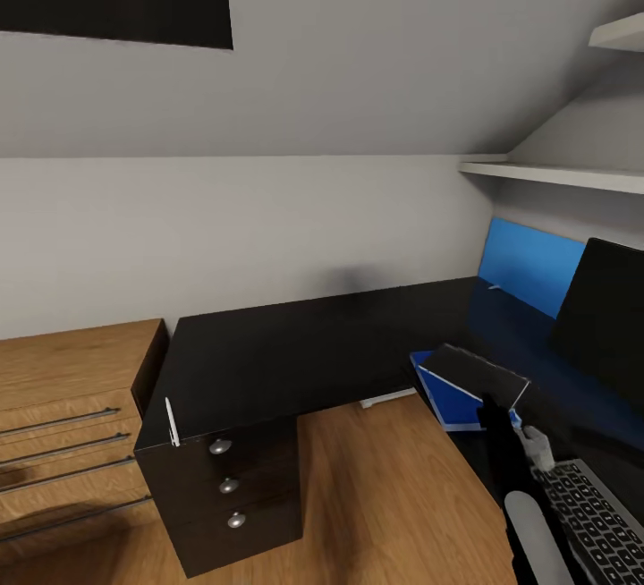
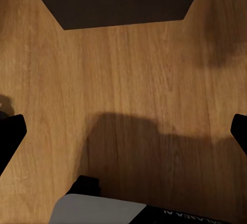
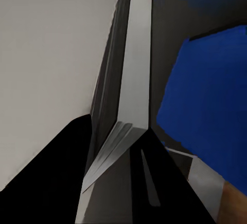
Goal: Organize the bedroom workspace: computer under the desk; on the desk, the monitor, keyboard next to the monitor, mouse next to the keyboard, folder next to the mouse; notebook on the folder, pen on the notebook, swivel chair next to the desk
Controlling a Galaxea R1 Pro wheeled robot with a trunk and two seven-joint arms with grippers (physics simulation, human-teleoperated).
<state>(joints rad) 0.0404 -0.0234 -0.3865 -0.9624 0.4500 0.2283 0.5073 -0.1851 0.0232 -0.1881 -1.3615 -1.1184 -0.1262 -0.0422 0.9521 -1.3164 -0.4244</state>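
The dark notebook [image 1: 471, 371] hangs tilted just above the blue folder [image 1: 444, 402], which lies on the black desk [image 1: 295, 343]. My right gripper [image 1: 497, 412] is shut on the notebook's near corner. In the right wrist view the notebook's pale page edges [image 3: 135, 64] run between the black fingers [image 3: 170, 193], with the folder [image 3: 206, 90] beyond. The white pen [image 1: 170, 421] lies on the desk's left corner above the drawers. The monitor [image 1: 608, 321] stands at the right, the keyboard [image 1: 595, 518] in front of it. My left gripper [image 2: 123, 131] is open over wood floor. Mouse, computer and swivel chair are out of view.
A light-wood cabinet [image 1: 67, 406] stands against the desk's left end. The dark drawer unit [image 1: 233, 495] has round silver knobs. A blue back panel [image 1: 528, 270] and white shelves [image 1: 555, 175] are at the right. The sloped grey wall hangs low over the desk.
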